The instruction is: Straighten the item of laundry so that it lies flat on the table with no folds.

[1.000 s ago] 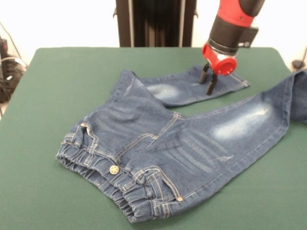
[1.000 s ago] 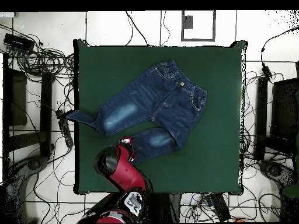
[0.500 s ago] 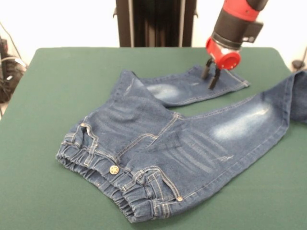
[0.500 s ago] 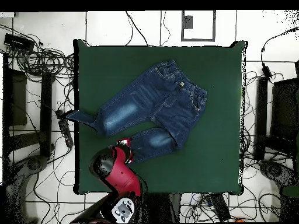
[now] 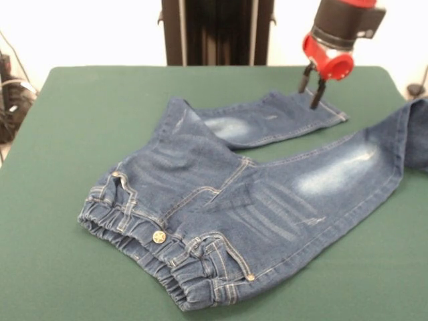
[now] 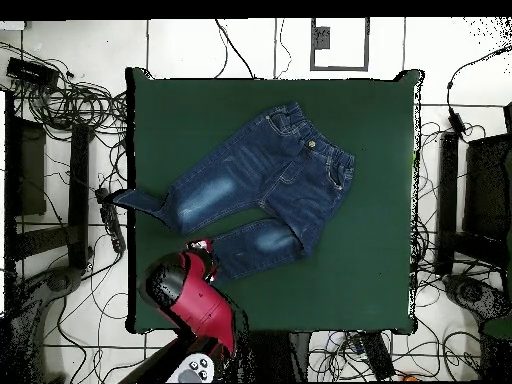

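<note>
- Below the jaws [image 5: 313, 91] and just to the side, the jeans [image 5: 247, 200] lie spread on the green counter [image 5: 80, 120], front side up, with the gathered waistband at the end farthest from the jaws.
- One leg runs from the crotch toward the jaws; its hem sits almost under the fingertips but, as far as the front view shows, is not touched by them.
- The other leg stretches off on a diverging line, and its cuff end hangs past the counter edge in the overhead view.
- The jaws stand slightly apart, two dark fingers with a narrow gap, holding nothing and hanging clear above the cloth.
- The garment is not yet flat: the hip area is rumpled, and a fold lies across the seat where the near leg joins.
- The relation that matters, in my judgement: the nearer leg bends sharply partway and only its lower part points to the jaws, so a pull on that hem, away from the waistband, would draw it straight.
- The overhanging leg lies well away from the jaws and would need a separate reach.
</note>
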`<action>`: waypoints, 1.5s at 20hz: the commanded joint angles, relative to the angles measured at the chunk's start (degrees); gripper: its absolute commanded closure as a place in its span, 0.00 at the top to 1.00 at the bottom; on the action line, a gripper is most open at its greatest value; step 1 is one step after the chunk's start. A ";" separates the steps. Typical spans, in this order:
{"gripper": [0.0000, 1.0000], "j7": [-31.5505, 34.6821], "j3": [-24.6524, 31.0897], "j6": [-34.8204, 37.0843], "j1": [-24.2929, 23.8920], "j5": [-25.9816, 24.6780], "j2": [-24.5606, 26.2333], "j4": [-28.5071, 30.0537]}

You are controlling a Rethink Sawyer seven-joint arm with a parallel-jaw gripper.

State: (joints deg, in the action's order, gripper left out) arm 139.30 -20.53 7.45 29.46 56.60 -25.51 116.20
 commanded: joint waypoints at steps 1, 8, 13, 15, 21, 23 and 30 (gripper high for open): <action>1.00 18.29 -0.63 7.28 1.46 1.24 -0.42 -6.05; 1.00 19.04 0.79 4.90 1.90 3.18 1.11 -6.86; 1.00 18.70 4.04 0.57 0.81 4.98 2.21 -6.80; 1.00 18.12 5.38 -1.08 0.04 5.31 2.26 -6.47; 1.00 17.02 9.06 -5.09 -2.18 5.42 1.78 -5.28; 1.00 16.94 8.81 -4.88 -2.11 5.50 1.87 -5.18; 1.00 16.49 8.26 -3.98 -2.37 5.28 0.63 -3.98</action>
State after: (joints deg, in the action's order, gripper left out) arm 139.35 -20.26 3.97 27.37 59.14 -25.79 113.21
